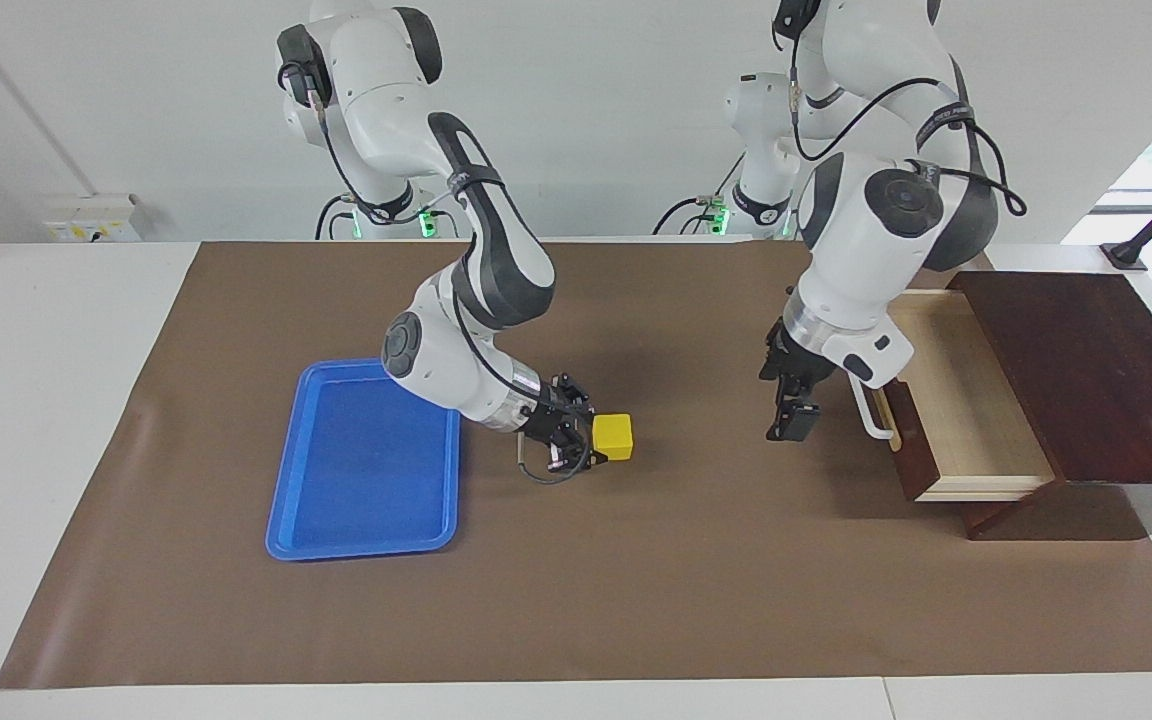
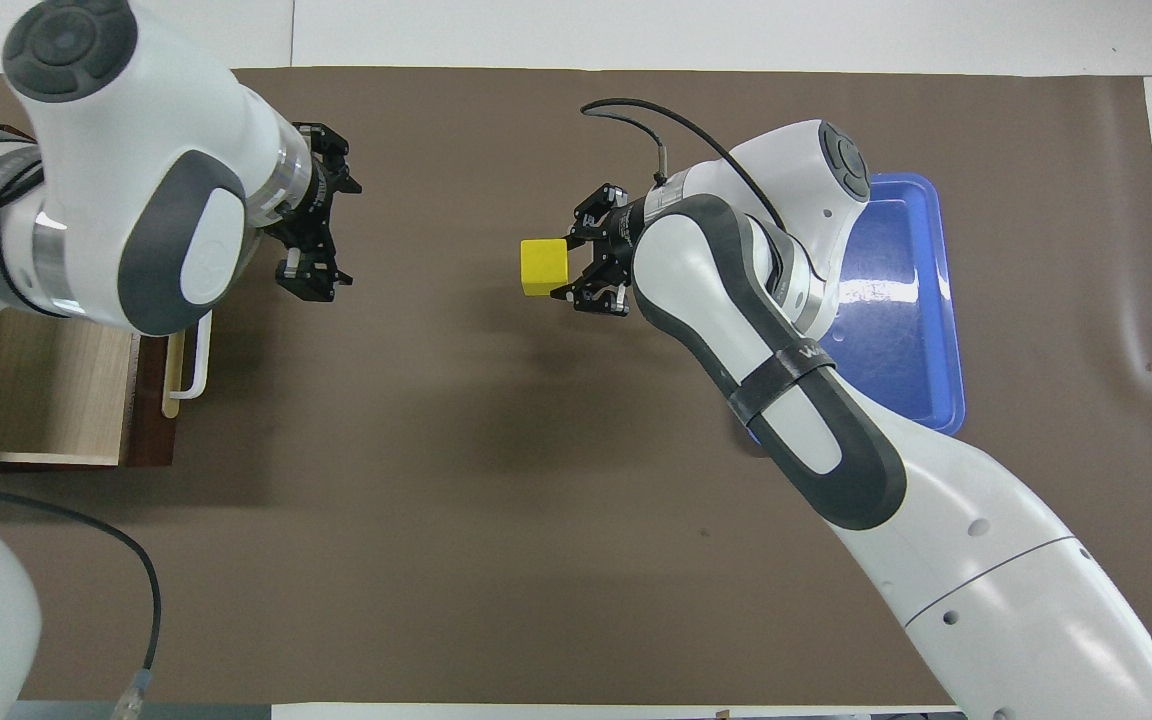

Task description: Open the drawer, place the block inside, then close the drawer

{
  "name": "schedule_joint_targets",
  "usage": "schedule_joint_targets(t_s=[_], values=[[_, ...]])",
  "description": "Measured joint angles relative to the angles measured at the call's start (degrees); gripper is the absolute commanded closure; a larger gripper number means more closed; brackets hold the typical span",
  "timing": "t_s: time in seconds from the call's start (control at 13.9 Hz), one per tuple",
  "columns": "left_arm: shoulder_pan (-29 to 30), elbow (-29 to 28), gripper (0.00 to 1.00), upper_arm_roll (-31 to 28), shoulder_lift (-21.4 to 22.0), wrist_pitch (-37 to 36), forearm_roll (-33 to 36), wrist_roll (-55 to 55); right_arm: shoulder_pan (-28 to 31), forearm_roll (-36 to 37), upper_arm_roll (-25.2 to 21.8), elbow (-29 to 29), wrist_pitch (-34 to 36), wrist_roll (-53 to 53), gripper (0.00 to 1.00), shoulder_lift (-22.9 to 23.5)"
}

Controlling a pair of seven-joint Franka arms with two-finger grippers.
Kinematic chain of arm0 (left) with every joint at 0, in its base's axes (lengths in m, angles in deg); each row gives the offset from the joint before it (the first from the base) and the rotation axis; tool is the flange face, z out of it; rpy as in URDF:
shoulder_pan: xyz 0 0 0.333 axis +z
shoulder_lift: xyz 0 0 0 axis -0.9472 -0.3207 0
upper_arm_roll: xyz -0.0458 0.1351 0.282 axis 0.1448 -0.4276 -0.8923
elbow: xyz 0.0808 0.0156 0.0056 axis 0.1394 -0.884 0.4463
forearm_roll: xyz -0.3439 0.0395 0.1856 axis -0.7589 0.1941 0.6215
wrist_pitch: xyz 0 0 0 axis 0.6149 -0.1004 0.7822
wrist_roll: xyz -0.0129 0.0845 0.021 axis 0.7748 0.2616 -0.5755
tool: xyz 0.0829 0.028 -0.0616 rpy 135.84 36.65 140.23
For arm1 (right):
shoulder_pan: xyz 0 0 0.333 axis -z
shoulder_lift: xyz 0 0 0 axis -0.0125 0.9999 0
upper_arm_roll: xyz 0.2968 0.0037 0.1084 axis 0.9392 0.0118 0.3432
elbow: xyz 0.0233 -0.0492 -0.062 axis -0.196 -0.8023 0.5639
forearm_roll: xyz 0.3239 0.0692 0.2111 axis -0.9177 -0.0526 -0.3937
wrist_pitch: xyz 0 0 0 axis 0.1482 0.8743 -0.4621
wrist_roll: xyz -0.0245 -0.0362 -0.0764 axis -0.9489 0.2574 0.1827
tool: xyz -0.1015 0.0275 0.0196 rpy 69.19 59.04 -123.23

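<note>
The yellow block is held low over the middle of the brown mat, with my right gripper shut on the side of it that faces the blue tray. The drawer stands pulled out of its dark wooden box at the left arm's end of the table. Its pale interior holds nothing. My left gripper hangs open over the mat, beside the white handle and apart from it, holding nothing.
A flat blue tray with nothing in it lies on the brown mat toward the right arm's end, partly under the right arm's elbow. Bare mat lies between the block and the drawer.
</note>
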Motion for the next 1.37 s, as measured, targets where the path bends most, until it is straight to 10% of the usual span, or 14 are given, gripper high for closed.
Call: schedule_joint_targets(t_s=[0.36, 1.37], values=[[-10.2, 11.0, 0.00, -1.8, -13.6, 0.0, 0.6, -16.6, 0.0, 0.1, -0.1, -0.2, -0.7, 0.0, 1.00, 0.1], [-14.1, 11.6, 0.00, -2.1, -14.4, 1.2, 2.7, -22.6, 0.0, 0.1, -0.1, -0.4, -0.8, 0.0, 1.00, 0.2]])
